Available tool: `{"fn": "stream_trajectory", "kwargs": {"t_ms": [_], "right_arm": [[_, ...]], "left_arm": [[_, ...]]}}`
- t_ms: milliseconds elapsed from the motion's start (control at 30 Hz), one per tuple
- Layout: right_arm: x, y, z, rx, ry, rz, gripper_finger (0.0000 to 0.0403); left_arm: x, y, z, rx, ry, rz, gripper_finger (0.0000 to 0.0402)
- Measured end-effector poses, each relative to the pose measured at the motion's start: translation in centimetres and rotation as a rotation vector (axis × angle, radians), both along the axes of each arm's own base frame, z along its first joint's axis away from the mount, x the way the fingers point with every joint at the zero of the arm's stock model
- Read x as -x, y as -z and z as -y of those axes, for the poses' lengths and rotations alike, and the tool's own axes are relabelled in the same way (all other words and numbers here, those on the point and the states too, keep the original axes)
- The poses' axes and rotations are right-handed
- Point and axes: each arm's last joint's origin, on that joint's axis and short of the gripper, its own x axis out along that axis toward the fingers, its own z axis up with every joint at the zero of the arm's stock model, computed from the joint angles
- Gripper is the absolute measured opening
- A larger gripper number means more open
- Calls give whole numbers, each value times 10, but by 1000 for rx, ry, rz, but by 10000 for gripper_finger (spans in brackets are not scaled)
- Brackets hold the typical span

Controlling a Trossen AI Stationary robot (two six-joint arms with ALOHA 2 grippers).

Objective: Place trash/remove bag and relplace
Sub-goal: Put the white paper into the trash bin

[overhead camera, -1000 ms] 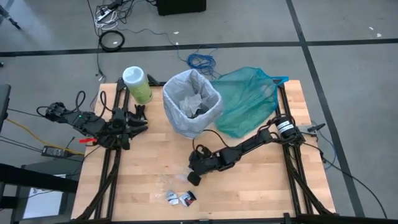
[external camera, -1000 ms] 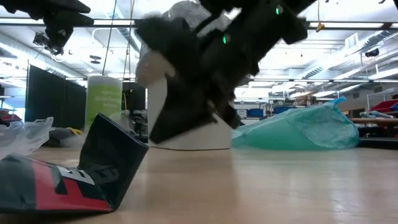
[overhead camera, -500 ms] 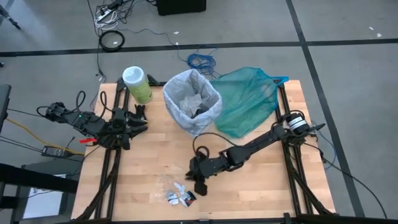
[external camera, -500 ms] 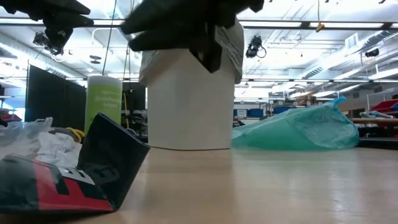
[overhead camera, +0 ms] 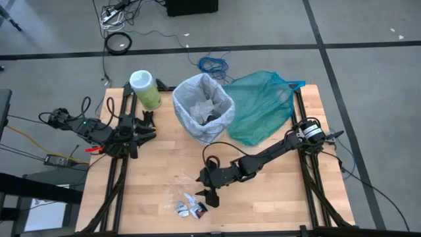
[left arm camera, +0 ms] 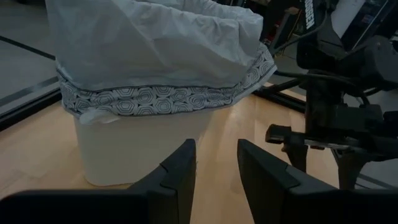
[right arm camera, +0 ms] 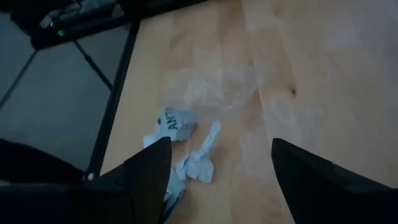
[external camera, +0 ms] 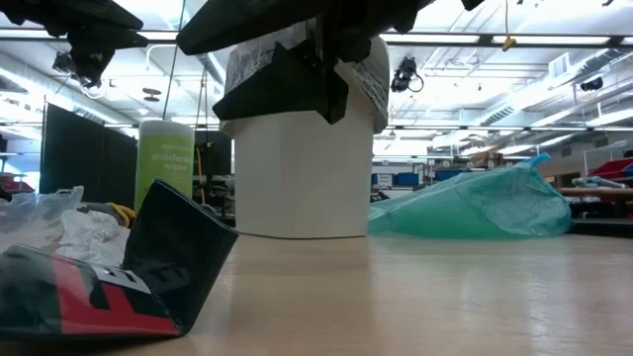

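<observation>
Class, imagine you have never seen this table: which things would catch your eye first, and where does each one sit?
The white bin with its pale liner stands at the back middle of the table, a big teal-green bag slumped beside it. Near the front edge lies a small cluster of crumpled scraps, and the right gripper hangs open just above them. The left gripper waits at the left side.

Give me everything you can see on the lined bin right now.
The bin is a pale, upright tub standing on the table toward its far edge. The thin grey-white bag lines it, folded over the rim, with a patterned band at its hem. Crumpled white and dark scraps lie inside. The teal bag lies against one side.
</observation>
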Motion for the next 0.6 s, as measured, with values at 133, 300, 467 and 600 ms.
{"fn": "stream_trajectory", "kwargs": {"t_ms": [133,300,467,600], "right_arm": [[1,-5,-11,52,-86,76,237],[-13,-41,-13,117,-77,227,213],[-31,-94,-3,307,-116,382,208],[-31,-88,8,343,-118,252,208]], "left_arm": [[0,0,0,7,-1,2,126],[-1,-2,0,20,-2,26,126],[-1,-4,0,24,-8,46,126],[-1,-4,0,24,-9,46,126]]}}
